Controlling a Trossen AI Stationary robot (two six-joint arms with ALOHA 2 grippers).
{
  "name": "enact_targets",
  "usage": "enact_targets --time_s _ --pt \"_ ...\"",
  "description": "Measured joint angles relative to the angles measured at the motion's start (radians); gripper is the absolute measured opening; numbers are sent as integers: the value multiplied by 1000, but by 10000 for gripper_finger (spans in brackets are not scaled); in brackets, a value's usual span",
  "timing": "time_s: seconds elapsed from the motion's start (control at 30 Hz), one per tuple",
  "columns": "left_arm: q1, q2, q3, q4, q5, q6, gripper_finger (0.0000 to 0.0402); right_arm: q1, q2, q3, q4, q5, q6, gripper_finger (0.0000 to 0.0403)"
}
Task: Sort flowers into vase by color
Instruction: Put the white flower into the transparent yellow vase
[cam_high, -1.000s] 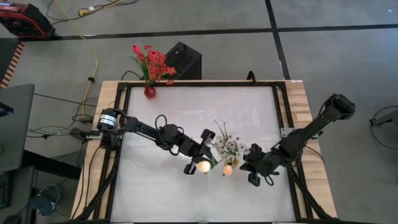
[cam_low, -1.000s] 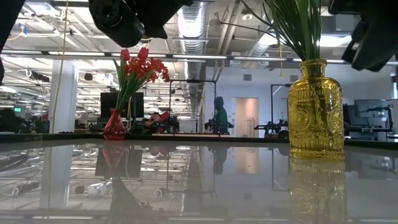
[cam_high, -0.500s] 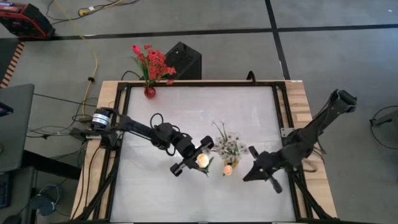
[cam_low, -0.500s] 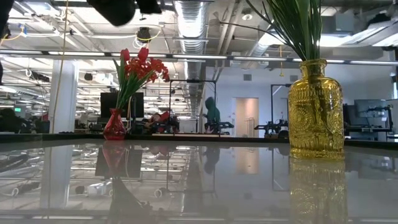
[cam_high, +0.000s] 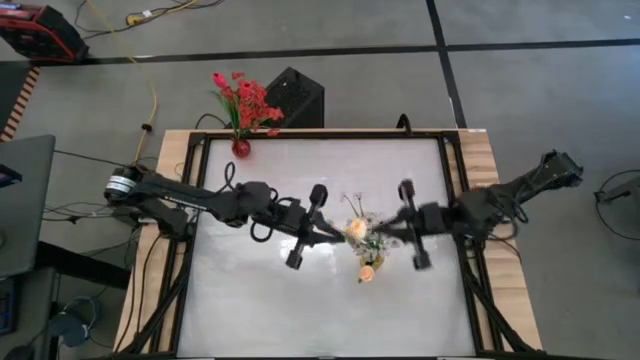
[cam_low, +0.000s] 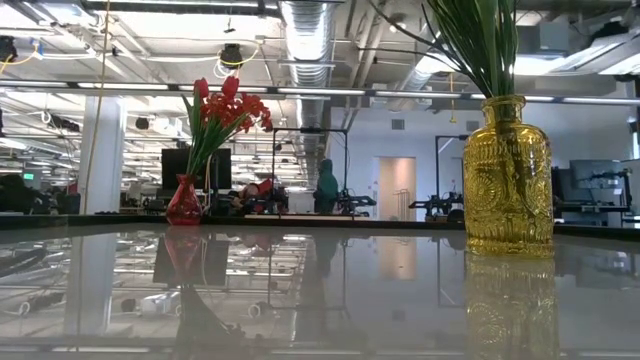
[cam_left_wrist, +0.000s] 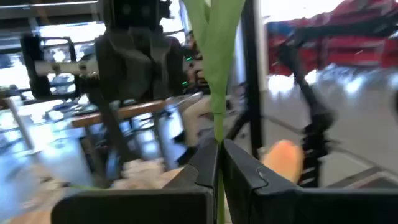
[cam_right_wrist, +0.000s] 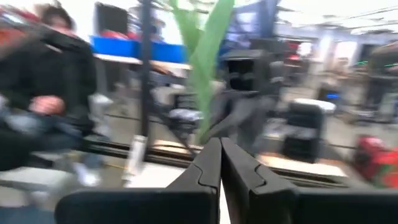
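What matters for the next move is how the tulip (cam_high: 356, 229) sits against the yellow vase (cam_high: 367, 271). From above, the pale orange bud hangs just back of the vase mouth, in among the white sprigs (cam_high: 372, 240), and the two arms face each other across it. The left gripper (cam_high: 340, 232) comes in from the left and the right gripper (cam_high: 388, 232) from the right, both close to the bud, with the left touching it by the stem. My left wrist view shows the left jaws clenched on the green stem (cam_left_wrist: 217, 134), which runs straight up between the fingertips, so the long axis lies roughly across the fingers; another bud (cam_left_wrist: 283, 160) shows just beside them. In the right wrist view a green leaf (cam_right_wrist: 205, 68) rises just past the fingertips, but I cannot tell whether the right jaws are clenched or grasping anything. The low view gives me what the overhead cannot: the vase (cam_low: 508, 175) stands upright with green stems already in its neck, and neither gripper dips into that picture, so I judge both are held well above the table. The red flowers (cam_high: 245, 100) stand in the small red vase (cam_low: 184, 203) at the far left corner, well apart.
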Motion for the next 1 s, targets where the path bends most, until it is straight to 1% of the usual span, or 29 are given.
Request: enact_targets --time_s 0.07,0.13,0.27,0.37,0.53,0.67,0.8,1.0 --pt "2 2 15 -34 -26 31 0 -31 18 29 -26 -1 -49 57" --pt "2 1 20 -33 -45 53 0 -45 32 54 -62 -17 -82 76" --pt "9 -9 21 -29 -56 69 0 -50 47 94 -179 -35 -133 125" --pt "19 -9 21 -29 -59 79 0 -65 58 103 -178 -38 -151 165" --pt "43 -9 21 -18 -59 75 0 -98 75 103 -155 -107 -153 216" --pt "53 -9 21 -10 -60 70 0 -124 81 103 -110 -119 -156 233" --pt "62 -9 21 -16 -59 69 0 -145 92 102 -80 -182 -155 234" --pt "64 -9 21 -7 -65 67 0 -170 107 102 -56 -203 -152 234"
